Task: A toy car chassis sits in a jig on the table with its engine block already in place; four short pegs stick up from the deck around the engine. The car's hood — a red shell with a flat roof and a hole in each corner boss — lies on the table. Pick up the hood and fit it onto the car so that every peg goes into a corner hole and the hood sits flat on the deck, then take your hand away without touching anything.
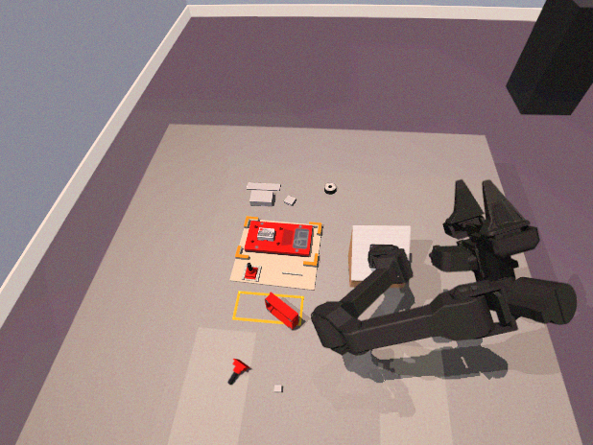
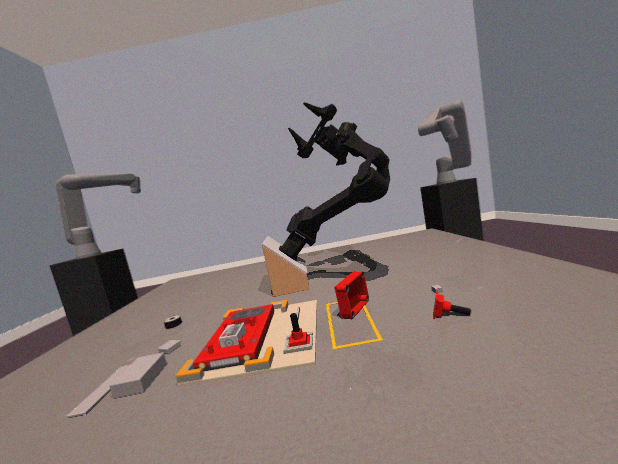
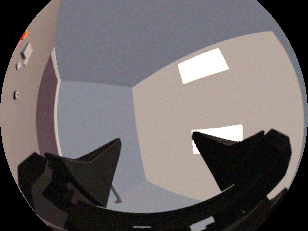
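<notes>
The black parallel-jaw gripper (image 2: 314,126) is raised high in the air with its two pointed fingers (image 2: 302,142) spread wide apart, nothing between them; the wrist view shows only wall and ceiling beyond the fingertips. The black six-joint arm (image 2: 350,192) bends down from it to a white-topped wooden base block (image 1: 379,249). In the top view, at about eight o'clock from that block and well apart from the gripper, the red hood shell (image 1: 282,311) stands tipped on edge across the right end of a yellow outlined rectangle (image 1: 245,307). At twelve o'clock from the hood, the red toy car chassis (image 1: 280,238) lies in its orange-cornered jig (image 1: 311,261) with the grey engine block (image 1: 266,234) on its deck.
</notes>
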Motion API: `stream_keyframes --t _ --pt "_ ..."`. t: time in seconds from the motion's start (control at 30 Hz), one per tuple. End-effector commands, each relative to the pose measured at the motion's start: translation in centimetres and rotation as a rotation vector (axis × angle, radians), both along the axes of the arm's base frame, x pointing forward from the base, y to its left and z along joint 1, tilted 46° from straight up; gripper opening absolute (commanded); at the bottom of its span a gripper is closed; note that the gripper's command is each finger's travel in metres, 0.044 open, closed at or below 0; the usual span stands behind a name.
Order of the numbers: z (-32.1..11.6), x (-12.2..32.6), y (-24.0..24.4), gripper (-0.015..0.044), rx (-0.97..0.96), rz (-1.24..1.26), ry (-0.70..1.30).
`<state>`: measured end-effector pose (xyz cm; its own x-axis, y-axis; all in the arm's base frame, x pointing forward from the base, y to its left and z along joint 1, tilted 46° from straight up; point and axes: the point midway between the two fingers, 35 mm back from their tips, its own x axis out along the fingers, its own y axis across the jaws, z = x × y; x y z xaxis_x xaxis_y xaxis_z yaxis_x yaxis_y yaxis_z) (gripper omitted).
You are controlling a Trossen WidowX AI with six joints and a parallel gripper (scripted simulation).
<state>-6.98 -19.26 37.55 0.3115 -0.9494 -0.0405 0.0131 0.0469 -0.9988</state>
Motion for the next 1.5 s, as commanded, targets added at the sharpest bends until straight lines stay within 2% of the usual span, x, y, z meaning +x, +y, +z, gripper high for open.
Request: stream_keyframes --t 0.0,0.07,0.3,0.4,0.53,0.73,0.97,1.13,1.27,1.47 --pt "-0.1 0.0 -0.1 0.0414 0.002 -0.001 0.004" --pt "-0.8 -0.2 -0.8 0.0361 0.021 -0.003 0.022" --pt "-3.7 3.5 -4.1 0.0177 0.261 0.195 -0.333" --pt "-4.2 3.5 -4.7 0.0099 0.246 0.176 -0.261" --pt "-6.1 6.6 -6.0 0.0 0.429 0.281 -0.446" --pt "-9.0 12.1 -6.8 0.0 0.745 0.398 -0.644" --pt "-12.4 19.0 -5.6 0.0 1.146 0.46 -0.754" --pt "-15.6 23.4 -2.8 0.0 1.444 0.449 -0.736" --pt "-16.9 25.3 -1.2 0.0 1.59 0.42 -0.719" --pt "-19.7 29.3 3.6 0.0 1.948 0.262 -0.651"
